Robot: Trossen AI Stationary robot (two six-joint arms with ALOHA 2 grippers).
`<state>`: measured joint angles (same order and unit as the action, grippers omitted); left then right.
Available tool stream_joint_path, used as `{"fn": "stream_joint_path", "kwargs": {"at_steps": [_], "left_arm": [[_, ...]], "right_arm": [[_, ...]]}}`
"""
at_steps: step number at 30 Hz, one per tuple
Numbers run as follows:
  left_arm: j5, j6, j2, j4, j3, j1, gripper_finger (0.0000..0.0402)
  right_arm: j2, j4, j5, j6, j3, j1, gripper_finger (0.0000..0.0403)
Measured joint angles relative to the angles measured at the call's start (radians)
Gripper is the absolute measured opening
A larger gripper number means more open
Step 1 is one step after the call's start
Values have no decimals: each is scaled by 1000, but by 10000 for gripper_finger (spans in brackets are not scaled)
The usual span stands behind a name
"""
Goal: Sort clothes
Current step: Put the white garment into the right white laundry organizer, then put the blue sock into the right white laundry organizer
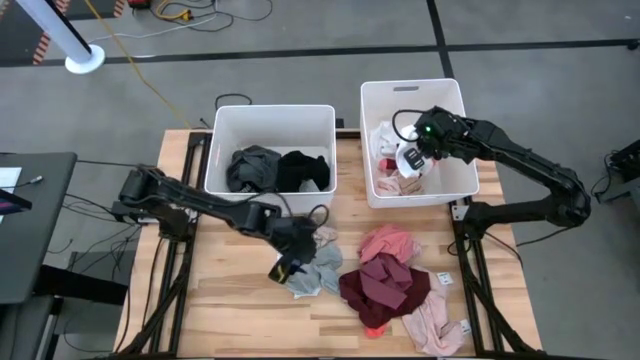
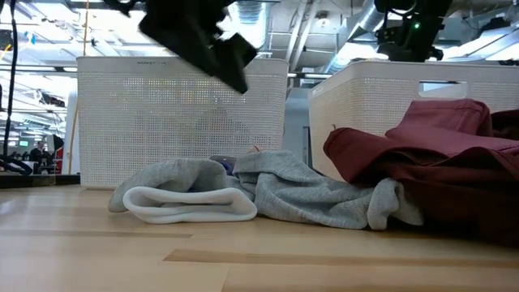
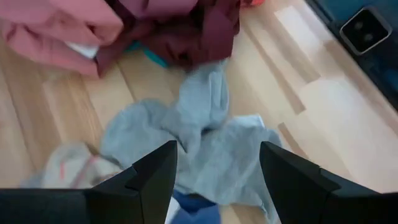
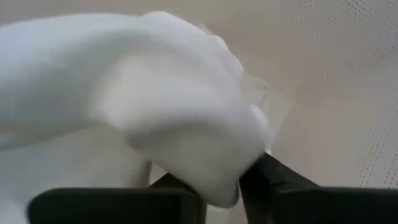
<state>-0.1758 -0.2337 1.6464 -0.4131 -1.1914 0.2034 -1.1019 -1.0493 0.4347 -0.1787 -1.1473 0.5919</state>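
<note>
Loose clothes lie on the wooden table: a grey garment [image 1: 315,270] [image 3: 205,137] [image 2: 308,191], a maroon one [image 1: 385,285], a pink one [image 1: 390,243] and a pale pink one [image 1: 435,325]. My left gripper [image 1: 290,262] [image 3: 217,171] [image 2: 215,49] hangs open just above the grey garment, one finger over each side of it, touching nothing. My right gripper [image 1: 412,157] [image 4: 217,199] is over the right white bin [image 1: 450,95], shut on a white garment [image 4: 155,99]. The left white bin [image 1: 225,125] holds black and grey garments [image 1: 275,170]. My right gripper has a bunched end of the white garment [image 4: 221,186] pinched between its two fingers. The fingers slant downward into the right bin from above. The cloth bulges out ahead of the fingers, above the white and pink garments [image 1: 392,180] lying in that bin.
The two bins stand side by side along the table's far edge. A white rolled piece [image 2: 186,204] lies at the grey garment's left end. A small white tag [image 1: 443,279] sits near the table's right edge. Bare wood shows at the near left [image 1: 230,310].
</note>
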Motion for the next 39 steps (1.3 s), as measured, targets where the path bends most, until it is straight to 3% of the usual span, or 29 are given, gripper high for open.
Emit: {"fn": "stream_joint_path", "kwargs": {"at_steps": [8, 14, 19, 23, 29, 33, 39], "left_arm": [[159, 98, -123, 225, 261, 70, 224], [287, 187, -122, 377, 401, 76, 224], [382, 248, -121, 530, 481, 75, 224], [380, 281, -121, 630, 525, 75, 224], [313, 334, -121, 643, 542, 76, 224], [322, 380, -74, 669, 542, 79, 224], [470, 452, 31, 730, 542, 79, 224]], "right_arm": [[0, -3, 0, -5, 0, 0, 203], [0, 0, 0, -8, 0, 0, 265], [0, 11, 0, -16, 0, -21, 270], [0, 19, 0, -17, 1, -54, 270], [0, 40, 0, -40, 1, -111, 270], [0, 52, 6, -59, 1, -152, 270], [1, 68, 12, -83, 1, -212, 270]]}}
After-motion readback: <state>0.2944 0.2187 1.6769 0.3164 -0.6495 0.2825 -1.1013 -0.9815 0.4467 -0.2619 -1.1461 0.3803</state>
